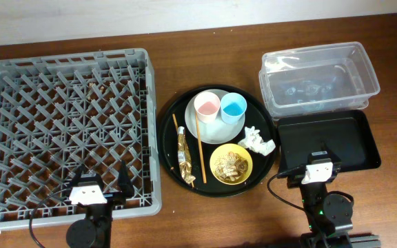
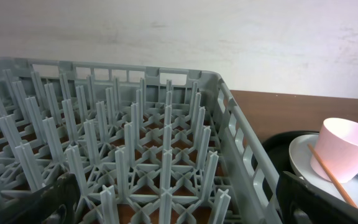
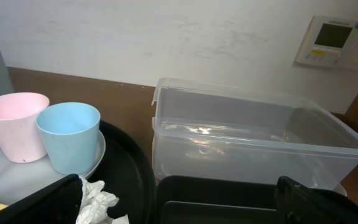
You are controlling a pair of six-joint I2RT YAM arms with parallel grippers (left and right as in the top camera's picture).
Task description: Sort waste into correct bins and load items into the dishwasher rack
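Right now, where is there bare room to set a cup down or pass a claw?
Bare wood behind the round tray, between rack and clear tub, and in front of it. Rack and flat black bin hold nothing. The round tray is crowded; its gap to the rack is narrow.

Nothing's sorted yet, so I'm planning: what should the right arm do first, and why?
Probably move the open right gripper left, over the napkin: it is the waste nearest that gripper, lying on the round tray's right edge beside the black bin.
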